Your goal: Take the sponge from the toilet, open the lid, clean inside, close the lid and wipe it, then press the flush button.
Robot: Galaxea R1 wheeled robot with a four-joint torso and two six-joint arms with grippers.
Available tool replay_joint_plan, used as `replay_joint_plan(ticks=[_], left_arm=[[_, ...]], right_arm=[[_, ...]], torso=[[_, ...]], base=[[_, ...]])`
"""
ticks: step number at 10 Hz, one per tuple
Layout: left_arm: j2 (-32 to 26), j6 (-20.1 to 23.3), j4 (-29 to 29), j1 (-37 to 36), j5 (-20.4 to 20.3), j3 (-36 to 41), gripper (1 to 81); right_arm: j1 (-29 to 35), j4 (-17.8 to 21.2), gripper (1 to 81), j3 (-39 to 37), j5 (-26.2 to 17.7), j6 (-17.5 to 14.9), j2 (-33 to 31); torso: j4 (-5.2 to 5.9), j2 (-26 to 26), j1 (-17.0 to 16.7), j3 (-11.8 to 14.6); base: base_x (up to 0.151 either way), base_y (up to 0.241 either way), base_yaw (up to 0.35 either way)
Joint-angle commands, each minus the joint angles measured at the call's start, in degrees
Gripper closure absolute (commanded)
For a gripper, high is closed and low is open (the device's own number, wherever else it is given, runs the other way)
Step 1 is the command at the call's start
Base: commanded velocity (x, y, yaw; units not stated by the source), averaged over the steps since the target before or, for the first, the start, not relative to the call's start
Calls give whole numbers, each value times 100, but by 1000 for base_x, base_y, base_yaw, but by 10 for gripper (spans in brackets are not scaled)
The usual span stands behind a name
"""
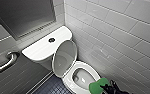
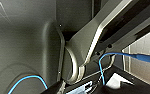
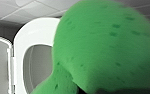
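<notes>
One bright green sponge (image 1: 98,85) sits nearest the head camera, at the lower right, grasped by the right claw (image 1: 105,87), whose dark fingers close on the end furthest from the bowl. In the right wrist view the sponge (image 3: 103,45) looms large and pitted, with the white seat ring (image 3: 23,47) just past it. It hangs over the near right rim of the toilet (image 1: 89,68); whether it touches the ceramic I cannot tell.

Blue cables (image 2: 26,79) loop past the robot's own grey arm link (image 2: 91,42) in the left wrist view. Dark shapes low in that picture seem to be the left claw (image 2: 78,90), and I cannot tell whether it is released or clenched.

Beyond the sponge the oval bowl lies open, pale grey inside with water low down. Dark tiled floor (image 1: 52,88) shows to the bowl's left. The lid (image 1: 64,57) stands raised, tilted back against the tank (image 1: 39,48) behind it.

On the flat white tank top sits the flush button (image 1: 51,39) — small, dark and round, near its centre.

Farther off, a curved metal grab bar (image 1: 6,63) is fixed to the left wall below a large dark panel (image 1: 23,15), while white rectangular tiles (image 1: 116,30) cover the wall on the right.
</notes>
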Motion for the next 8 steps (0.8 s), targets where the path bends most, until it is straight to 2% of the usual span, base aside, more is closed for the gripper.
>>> replay_joint_plan(ticks=[1,5,6,8], left_arm=[[-84,12,71,182,440,212,10],[-94,12,71,182,431,256,10],[-94,12,62,155,431,256,10],[-76,12,71,120,431,247,10]], right_arm=[[-10,-38,811,595,-492,-24,-289],[-405,-55,811,1535,-517,-50,-781],[-493,-202,811,1624,-571,-77,-886],[-205,-450,811,1826,-947,-77,-1281]], torso=[[0,0,0,0],[0,-2,0,0],[0,-2,0,0],[0,-2,0,0]], base=[[0,0,0],[0,0,0],[0,0,0],[0,0,0]])
